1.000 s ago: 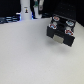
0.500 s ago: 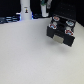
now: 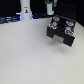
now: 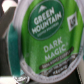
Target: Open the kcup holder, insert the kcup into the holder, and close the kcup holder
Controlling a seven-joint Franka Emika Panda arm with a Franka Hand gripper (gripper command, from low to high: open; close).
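The kcup (image 4: 47, 40) fills the wrist view, with its green "Green Mountain Dark Magic" lid facing the camera, very close between my fingers. In the exterior view my gripper (image 3: 49, 7) hangs at the back edge of the table, to the exterior view's left of the kcup holder (image 3: 60, 33). The holder is a black boxy unit with a pale handle (image 3: 60, 38) on its front. The blur hides whether a drawer is pulled out. The gripper appears shut on the kcup; a teal fingertip shows at its left side.
Red-and-white round pods (image 3: 62, 22) sit on top of the holder. A tall white post (image 3: 25, 8) stands at the back on the exterior view's left. The pale table top (image 3: 30, 55) spreads in front.
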